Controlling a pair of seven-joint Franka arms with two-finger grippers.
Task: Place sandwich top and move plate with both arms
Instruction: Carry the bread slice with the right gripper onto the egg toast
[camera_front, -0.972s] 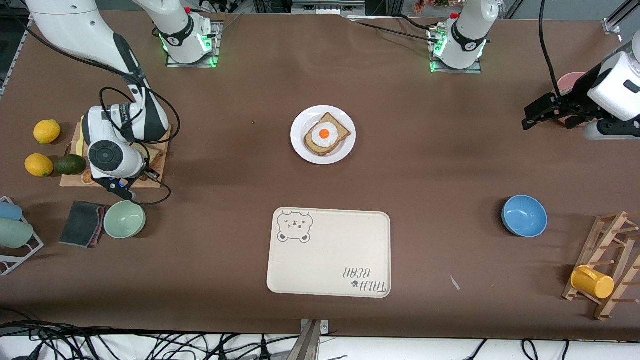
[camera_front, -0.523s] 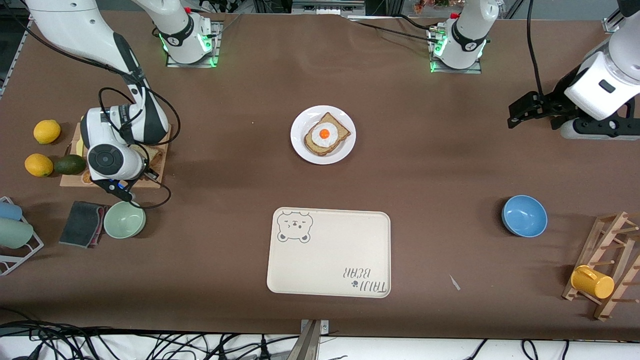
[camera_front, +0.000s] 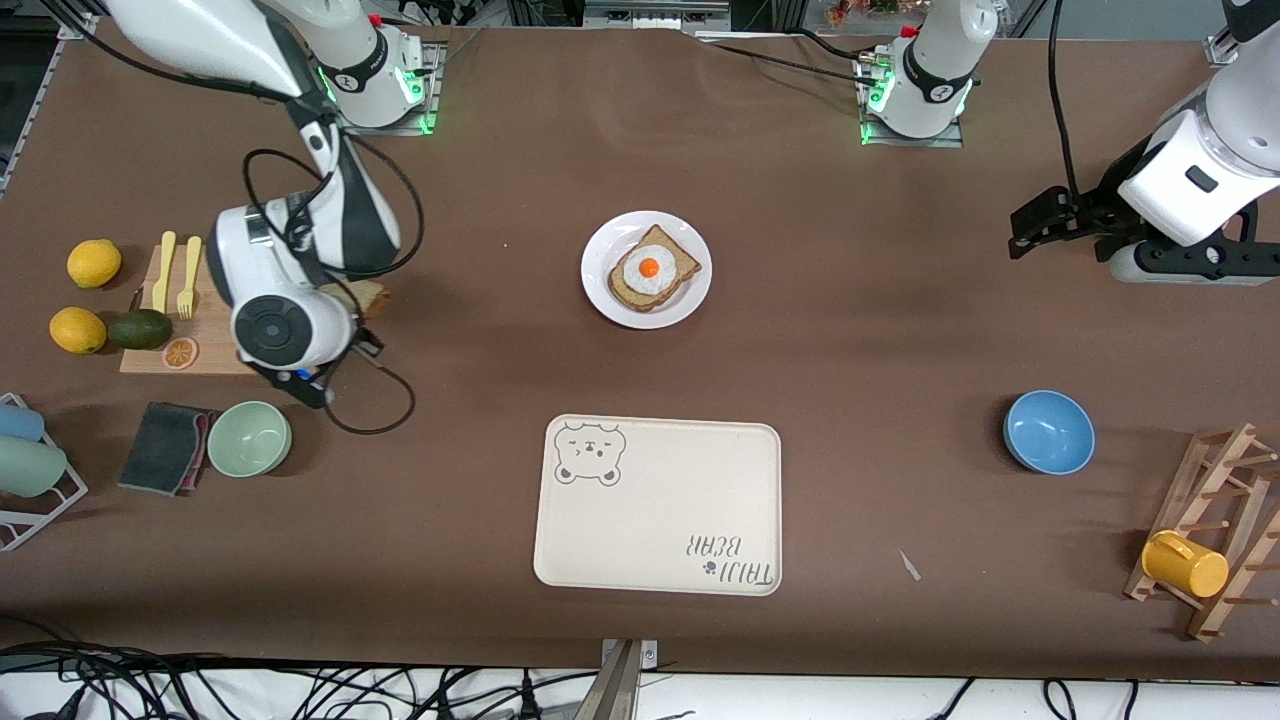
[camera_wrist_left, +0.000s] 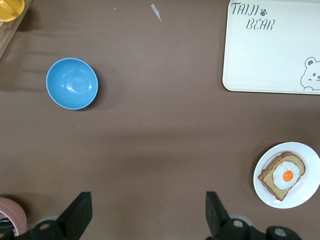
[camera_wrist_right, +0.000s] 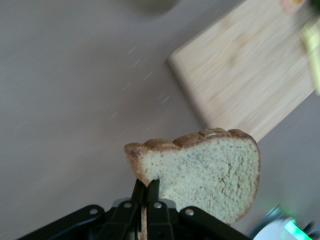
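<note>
The front camera sits high and looks down across the whole bench (camera_front: 860, 330), facing the two arm bases at the top. The left wrist camera looks straight down from well above; it shares the plate (camera_wrist_left: 287, 175), the blue bowl (camera_wrist_left: 72, 83) and the bear tray (camera_wrist_left: 272, 47) with the front view. The right wrist camera is very close, filled by the bread slice (camera_wrist_right: 205, 172) and a wooden board (camera_wrist_right: 240, 75).
</note>
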